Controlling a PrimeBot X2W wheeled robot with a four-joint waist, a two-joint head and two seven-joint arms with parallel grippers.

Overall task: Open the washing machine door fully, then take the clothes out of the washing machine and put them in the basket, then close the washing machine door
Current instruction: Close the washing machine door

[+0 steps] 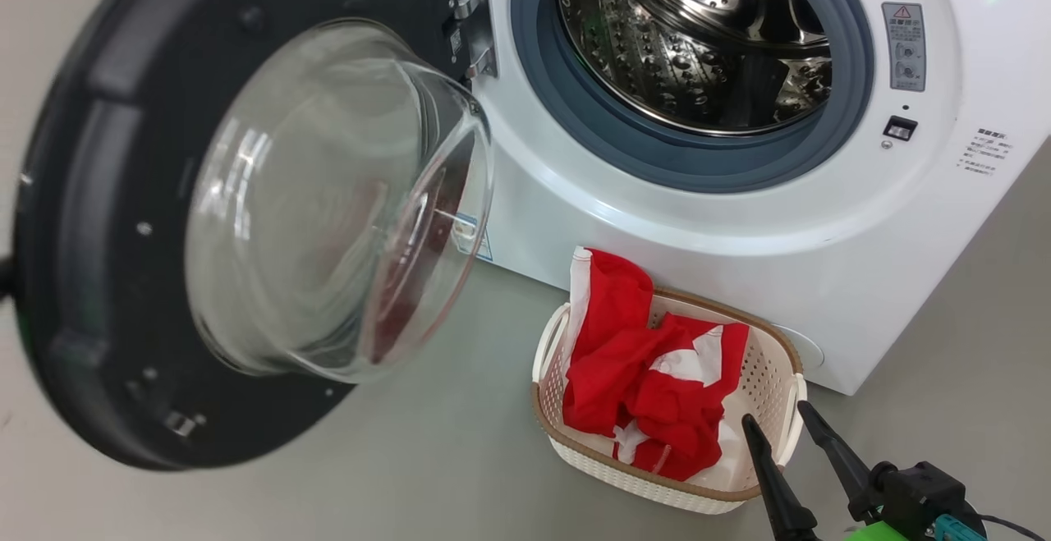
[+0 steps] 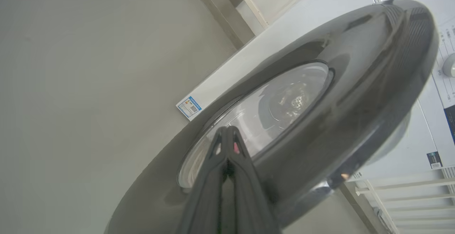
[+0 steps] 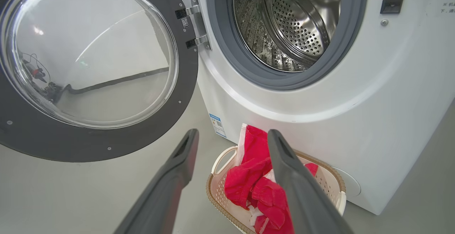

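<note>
The washing machine door stands swung out on its hinge at the left of the opening. Its inner face is turned toward my head camera and the clear glass bowl bulges out from the black rim. Through the opening of the washing machine I see the perforated steel drum, ringed by the grey-blue gasket.

The basket sits on the grey floor, just in front of the machine and below the opening. The clothes lie heaped inside it, red with white patches. One fold rises above the far left rim and stands against the white front panel, close to the small blue label.

My right claw is at the lower right of the head view, with its two dark fingers spread apart and nothing between them. Their tips are over the near right corner of the basket. From the right wrist camera those fingers frame the basket and the red heap, and the open drum shows above.

My left claw is on the other side of the door, at its glossy outer face. Its fingers are pressed together from base to tip and hold nothing, and the tips point at the edge of the glass window. From this angle I cannot tell whether they touch the door or sit just off it.
</note>
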